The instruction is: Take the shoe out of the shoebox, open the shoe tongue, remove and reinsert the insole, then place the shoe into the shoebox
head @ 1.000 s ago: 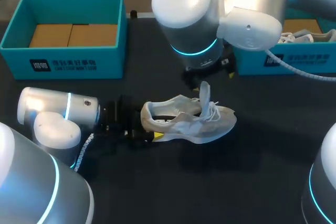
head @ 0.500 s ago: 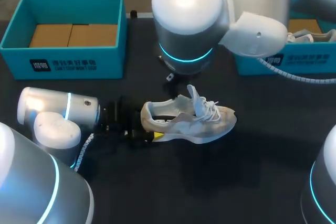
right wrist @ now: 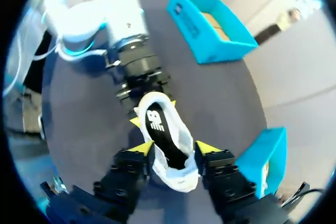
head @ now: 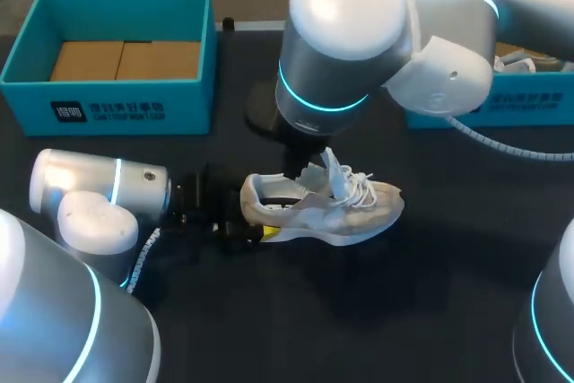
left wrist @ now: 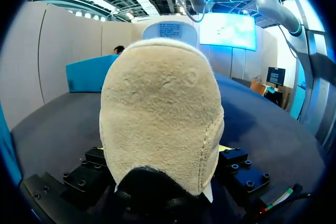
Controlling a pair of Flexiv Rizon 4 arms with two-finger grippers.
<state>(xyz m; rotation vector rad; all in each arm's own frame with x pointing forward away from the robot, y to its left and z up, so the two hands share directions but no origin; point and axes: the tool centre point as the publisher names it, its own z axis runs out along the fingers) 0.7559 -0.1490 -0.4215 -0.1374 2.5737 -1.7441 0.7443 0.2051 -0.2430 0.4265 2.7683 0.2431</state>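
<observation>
A pale beige and white shoe (head: 327, 208) lies on its sole mid-table, toe to the right, tongue and laces (head: 339, 177) pulled up. My left gripper (head: 242, 221) is shut on the heel from both sides. In the left wrist view the suede heel (left wrist: 160, 124) fills the space between the fingers. My right gripper (right wrist: 174, 149) hangs just above the shoe, open, its yellow fingertips (right wrist: 140, 148) flanking the shoe's opening, where the dark insole (right wrist: 157, 127) shows. The head view hides it under the right arm (head: 345, 42).
A teal shoebox (head: 108, 109) with a cardboard bottom stands at the back left. A second teal box (head: 502, 105) at the back right holds another white shoe (head: 516, 62). Bare dark table lies in front of the shoe.
My right arm has swung left and come over the shoe's opening. The upright tongue has tipped lower and toward the heel. The left arm and the shoe have stayed put.
</observation>
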